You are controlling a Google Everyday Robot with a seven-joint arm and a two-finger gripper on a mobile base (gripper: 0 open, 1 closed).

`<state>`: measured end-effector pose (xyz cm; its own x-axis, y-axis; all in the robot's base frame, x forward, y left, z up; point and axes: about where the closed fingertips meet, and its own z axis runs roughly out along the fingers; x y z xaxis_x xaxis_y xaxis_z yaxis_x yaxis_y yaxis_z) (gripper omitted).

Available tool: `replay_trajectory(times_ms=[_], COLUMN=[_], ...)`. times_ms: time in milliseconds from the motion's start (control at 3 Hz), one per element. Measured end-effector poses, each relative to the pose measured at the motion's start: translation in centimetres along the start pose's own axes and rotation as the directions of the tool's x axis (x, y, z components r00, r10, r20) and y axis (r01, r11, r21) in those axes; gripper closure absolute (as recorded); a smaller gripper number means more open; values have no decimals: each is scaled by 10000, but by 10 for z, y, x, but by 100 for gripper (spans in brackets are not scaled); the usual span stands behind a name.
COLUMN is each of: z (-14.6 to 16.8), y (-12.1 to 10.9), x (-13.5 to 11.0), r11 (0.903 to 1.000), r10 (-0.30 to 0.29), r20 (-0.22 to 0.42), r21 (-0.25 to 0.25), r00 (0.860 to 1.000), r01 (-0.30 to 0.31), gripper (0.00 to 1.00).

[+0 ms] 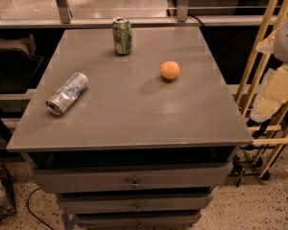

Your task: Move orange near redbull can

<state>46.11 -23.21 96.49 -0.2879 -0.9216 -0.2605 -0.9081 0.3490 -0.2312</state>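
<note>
The orange [170,70] sits on the grey table top [134,114], right of centre. The redbull can [67,93], slim, silver with blue patches and dented, lies on its side near the table's left edge, well apart from the orange. My gripper [266,107] hangs on the pale arm off the table's right side, higher than the table top and away from both things. It holds nothing that I can see.
A wider green and white can [122,35] stands upright at the back of the table. Yellow wooden rails [259,56] stand right of the table, behind my arm. Drawers [134,181] sit under the top. A wire basket [0,195] is on the floor at left.
</note>
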Motion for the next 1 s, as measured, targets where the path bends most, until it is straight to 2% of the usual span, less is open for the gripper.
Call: replay_trajectory(times_ms=[333, 667, 1000], z=[33, 67, 74], y=[-48, -79, -83], x=[-1, -22, -25], r11=[9896, 9752, 9732], r10=[1431, 2203, 2295], r20=[1264, 2665, 2832], r21=[-17, -403, -514], r00=[9816, 9383, 9312], r01=[-1441, -2175, -2242], gripper=[0, 0, 0])
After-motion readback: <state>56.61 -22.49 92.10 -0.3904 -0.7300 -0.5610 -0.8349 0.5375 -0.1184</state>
